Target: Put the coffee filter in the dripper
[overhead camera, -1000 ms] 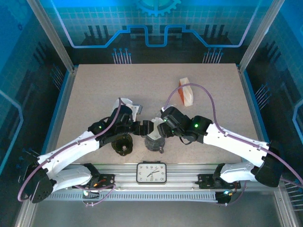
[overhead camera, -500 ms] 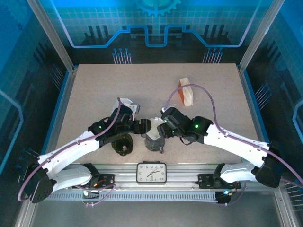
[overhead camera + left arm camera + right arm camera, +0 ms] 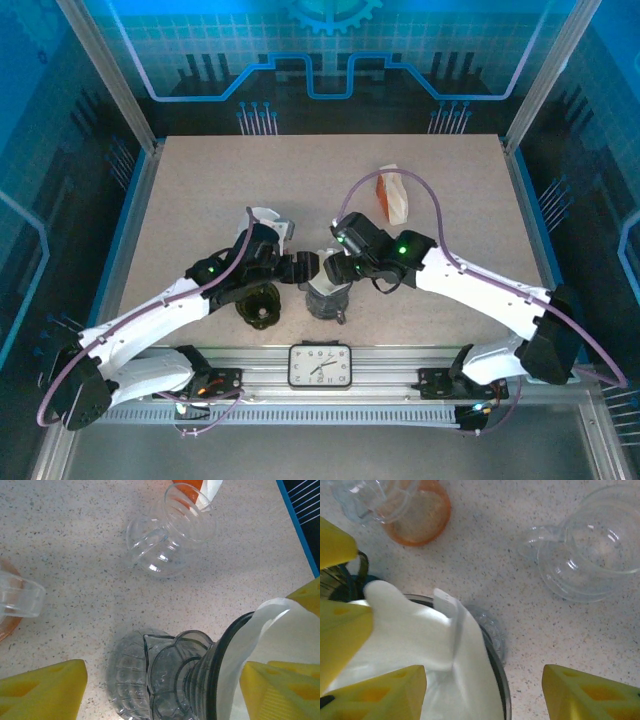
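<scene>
Though white paper coffee filter (image 3: 410, 635) sits inside clear ribbed plastic dripper (image 3: 175, 670), likely not flush yet. Left gripper (image 3: 162, 690) fingers spread astride dripper; right gripper (image 3: 483, 680) fingers spread astride its rim. Left: press flat.

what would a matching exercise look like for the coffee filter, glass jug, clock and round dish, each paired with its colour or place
Things:
1 coffee filter
2 glass jug
3 clock
4 round dish

Colour or place:
a clear, on the bare tabletop
b on the rail at the near edge
c white, inside the rim of the dripper
d orange, by a clear cup

Pairs: 1-c, 2-a, 3-b, 4-d
</scene>
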`<action>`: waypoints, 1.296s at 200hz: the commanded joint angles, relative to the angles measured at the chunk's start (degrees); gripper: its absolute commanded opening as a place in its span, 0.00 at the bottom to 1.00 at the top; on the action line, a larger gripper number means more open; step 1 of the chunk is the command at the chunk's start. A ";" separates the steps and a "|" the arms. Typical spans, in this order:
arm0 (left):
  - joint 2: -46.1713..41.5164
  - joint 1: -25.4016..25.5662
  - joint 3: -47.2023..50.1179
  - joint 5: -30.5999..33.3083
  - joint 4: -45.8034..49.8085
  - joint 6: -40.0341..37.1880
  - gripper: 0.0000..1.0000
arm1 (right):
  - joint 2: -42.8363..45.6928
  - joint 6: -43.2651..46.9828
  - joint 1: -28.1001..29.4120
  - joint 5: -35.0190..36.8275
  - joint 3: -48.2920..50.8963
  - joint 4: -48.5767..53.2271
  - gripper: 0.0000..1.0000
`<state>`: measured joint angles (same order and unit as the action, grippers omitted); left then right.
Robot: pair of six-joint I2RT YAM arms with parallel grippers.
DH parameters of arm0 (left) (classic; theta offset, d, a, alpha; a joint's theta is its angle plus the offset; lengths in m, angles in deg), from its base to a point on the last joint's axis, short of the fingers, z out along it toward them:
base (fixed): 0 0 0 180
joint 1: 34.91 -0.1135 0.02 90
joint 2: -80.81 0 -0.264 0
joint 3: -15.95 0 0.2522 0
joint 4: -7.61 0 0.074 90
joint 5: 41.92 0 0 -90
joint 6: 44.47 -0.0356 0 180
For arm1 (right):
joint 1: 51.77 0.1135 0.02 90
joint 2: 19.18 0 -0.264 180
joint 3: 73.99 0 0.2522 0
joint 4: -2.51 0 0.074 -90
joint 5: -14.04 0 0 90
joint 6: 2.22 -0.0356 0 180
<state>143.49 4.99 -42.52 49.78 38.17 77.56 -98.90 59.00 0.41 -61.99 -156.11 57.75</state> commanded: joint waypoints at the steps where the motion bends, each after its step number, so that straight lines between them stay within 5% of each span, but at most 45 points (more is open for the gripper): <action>1: -1.06 -0.26 1.21 -0.39 -0.30 1.19 0.81 | -1.71 1.94 -0.91 -1.75 -2.80 3.25 0.64; 259: -1.28 -0.38 1.85 -1.19 -0.98 2.24 0.81 | -8.88 5.52 -1.32 -0.10 -2.78 2.81 0.64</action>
<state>143.33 4.99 -41.47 49.76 37.82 78.72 -107.30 63.88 -0.59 -62.93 -160.56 62.07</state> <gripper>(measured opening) 0.809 0.638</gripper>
